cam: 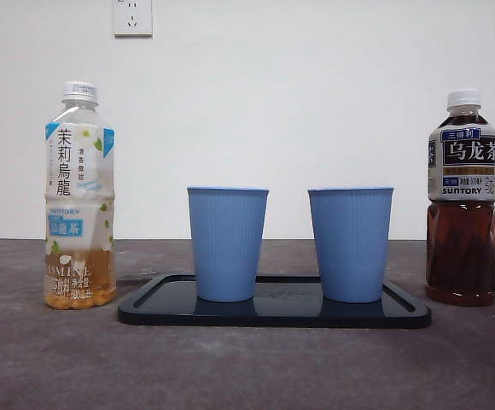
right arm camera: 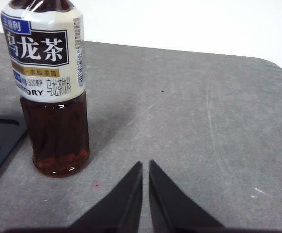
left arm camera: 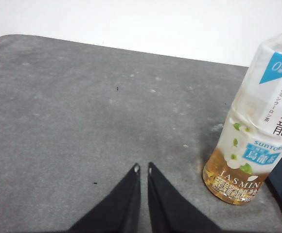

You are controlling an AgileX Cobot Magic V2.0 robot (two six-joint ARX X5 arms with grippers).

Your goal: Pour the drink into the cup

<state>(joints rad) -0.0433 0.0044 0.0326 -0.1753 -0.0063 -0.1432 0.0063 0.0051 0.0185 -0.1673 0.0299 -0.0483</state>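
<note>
Two bottles, two cups, one tray on a gray table [cam: 26, 359].

The black tray [cam: 158, 307] holds two blue cups [cam: 227, 243] [cam: 351, 243]. The jasmine tea bottle [cam: 79, 196] and dark tea bottle [cam: 462, 201] stand beside it. The left gripper [left arm camera: 143, 169] and right gripper [right arm camera: 145, 165] are nearly closed, holding nothing.

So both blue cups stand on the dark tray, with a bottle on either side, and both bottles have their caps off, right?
Not quite: the front view shows both bottles capped. The pale tea bottle and the dark tea bottle each keep a white cap. The two blue cups do stand on the dark tray between them.
</note>
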